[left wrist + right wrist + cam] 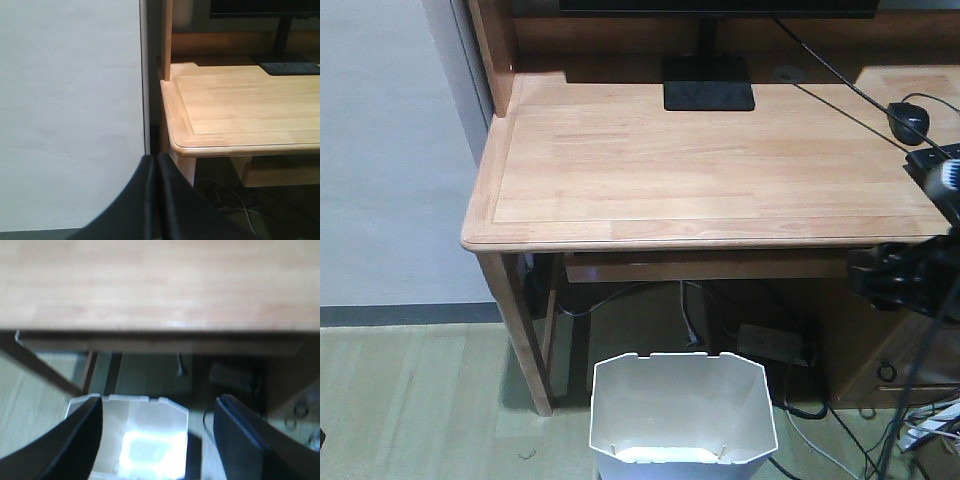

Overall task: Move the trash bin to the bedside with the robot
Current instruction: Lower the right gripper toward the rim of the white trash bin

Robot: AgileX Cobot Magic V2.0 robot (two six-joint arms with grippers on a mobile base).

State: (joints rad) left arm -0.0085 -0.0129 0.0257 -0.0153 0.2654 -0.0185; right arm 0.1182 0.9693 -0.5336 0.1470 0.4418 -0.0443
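The white trash bin stands on the floor in front of the wooden desk, its faceted rim open upward. The right wrist view looks down on the trash bin, blurred, from high above. My right gripper is open, its two dark fingers spread wide and well apart from the bin, with nothing held. My left gripper is shut, its black fingers pressed together on nothing, facing the wall and the desk corner. The bedside is out of view.
A light wooden desk carries a monitor stand and a mouse. Its left leg stands close beside the bin. Cables and a power brick lie under the desk. My right arm hangs at the desk's right edge.
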